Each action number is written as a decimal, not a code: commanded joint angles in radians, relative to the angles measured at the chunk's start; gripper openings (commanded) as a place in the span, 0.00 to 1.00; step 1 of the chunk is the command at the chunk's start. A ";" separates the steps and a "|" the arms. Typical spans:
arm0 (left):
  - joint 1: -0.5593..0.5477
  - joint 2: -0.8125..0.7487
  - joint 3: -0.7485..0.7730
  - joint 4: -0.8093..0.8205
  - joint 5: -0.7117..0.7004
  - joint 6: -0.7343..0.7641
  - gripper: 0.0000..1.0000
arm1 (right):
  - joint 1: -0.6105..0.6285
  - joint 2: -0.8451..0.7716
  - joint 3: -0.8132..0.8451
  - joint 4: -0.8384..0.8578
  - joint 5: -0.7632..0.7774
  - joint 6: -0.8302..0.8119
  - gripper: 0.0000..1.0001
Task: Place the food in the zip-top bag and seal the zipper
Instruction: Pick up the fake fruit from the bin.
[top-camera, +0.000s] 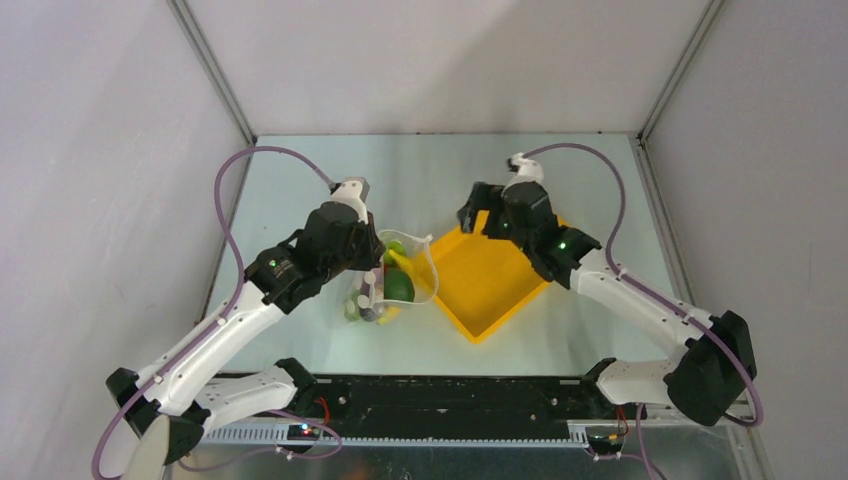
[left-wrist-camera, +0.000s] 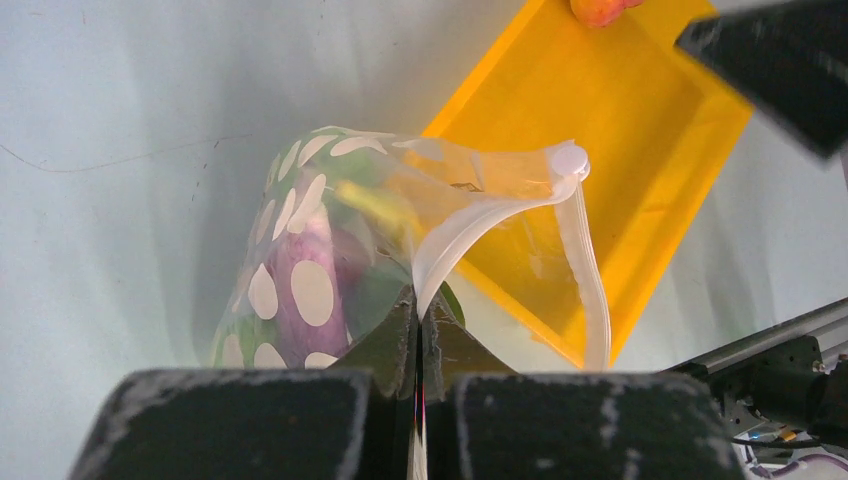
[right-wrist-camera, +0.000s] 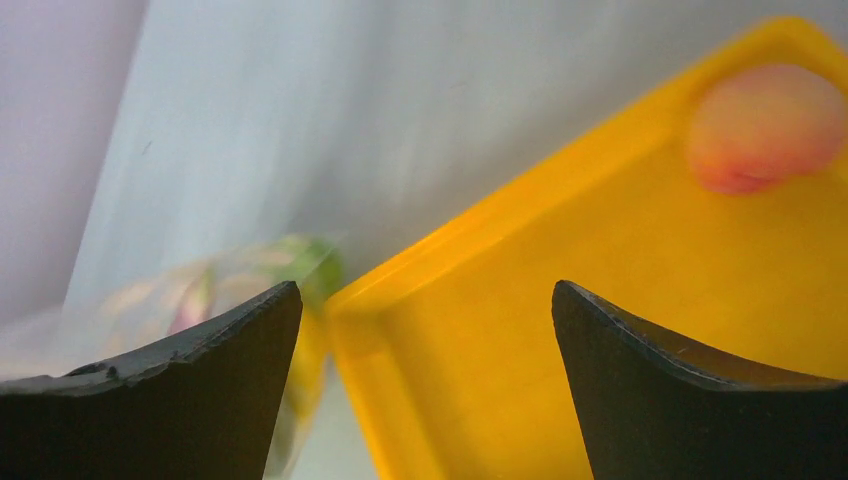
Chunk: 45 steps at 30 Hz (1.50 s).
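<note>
Plastic zip-top bag (left-wrist-camera: 300, 270) sits pinched at its mouth in the left hand (left-wrist-camera: 418, 325), produce (top-camera: 399, 287) inside. Right hand (right-wrist-camera: 425, 340) gapes wide, peach (right-wrist-camera: 765, 125) just ahead in the tray (right-wrist-camera: 480, 330). Loading step, I'd say; next, reach and clamp.

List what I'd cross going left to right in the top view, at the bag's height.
Left arm's wrist → zip-top bag → yellow tray → right forearm.
</note>
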 joint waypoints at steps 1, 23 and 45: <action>0.000 -0.001 -0.001 0.044 -0.006 0.001 0.00 | -0.122 0.031 0.008 -0.117 0.157 0.228 0.99; 0.000 0.009 -0.001 0.053 -0.003 0.010 0.00 | -0.357 0.451 0.022 0.201 0.250 0.467 0.99; -0.001 0.003 -0.008 0.068 0.019 0.016 0.00 | -0.341 0.538 0.030 0.269 0.251 0.418 0.82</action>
